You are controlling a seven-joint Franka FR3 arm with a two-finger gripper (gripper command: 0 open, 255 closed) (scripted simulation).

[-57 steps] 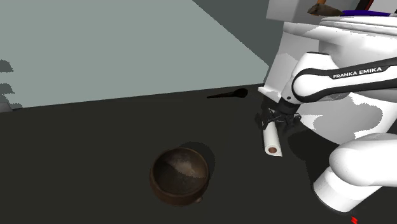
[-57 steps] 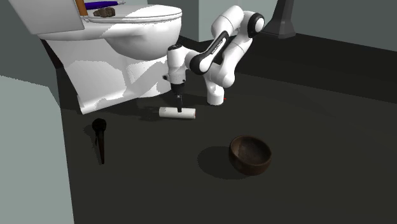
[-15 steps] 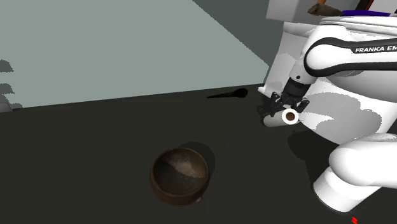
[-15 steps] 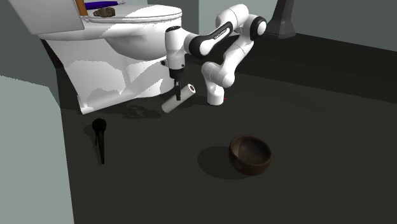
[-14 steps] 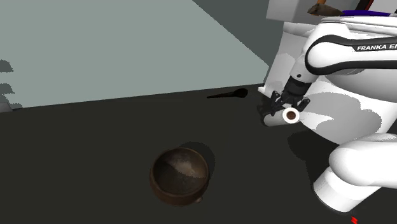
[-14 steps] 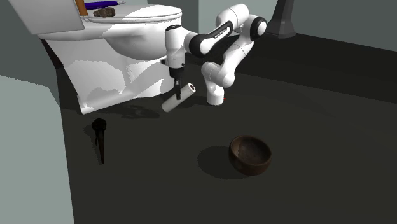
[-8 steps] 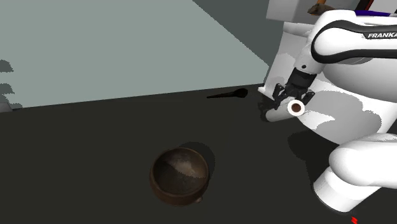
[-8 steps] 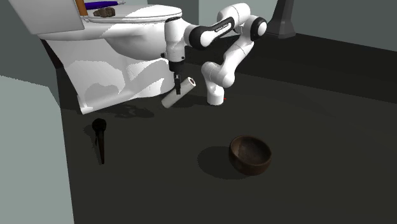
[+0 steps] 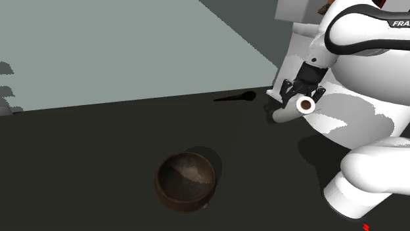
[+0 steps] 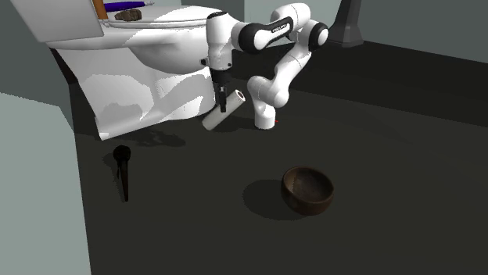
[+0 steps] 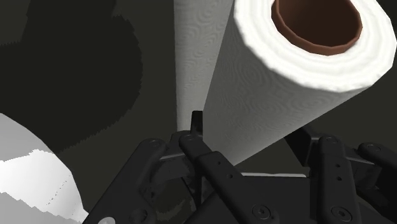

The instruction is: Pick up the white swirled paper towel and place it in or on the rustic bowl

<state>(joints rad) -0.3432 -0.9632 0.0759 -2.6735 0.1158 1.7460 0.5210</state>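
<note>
Up beside toilet [image 9: 348, 115], our gripper [image 9: 299, 95] squeezes roll [image 9: 289, 113] tight; roll hangs tilted, off floor [image 9: 98, 144]. We judge: lift step. Next we carry roll over to bowl [image 9: 186, 182], well apart, then let go.

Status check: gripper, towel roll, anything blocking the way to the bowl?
Status: gripper shut on paper towel roll. Roll tilted, off the floor, not yet at bowl. Close beside it the toilet; nothing between roll and bowl.
</note>
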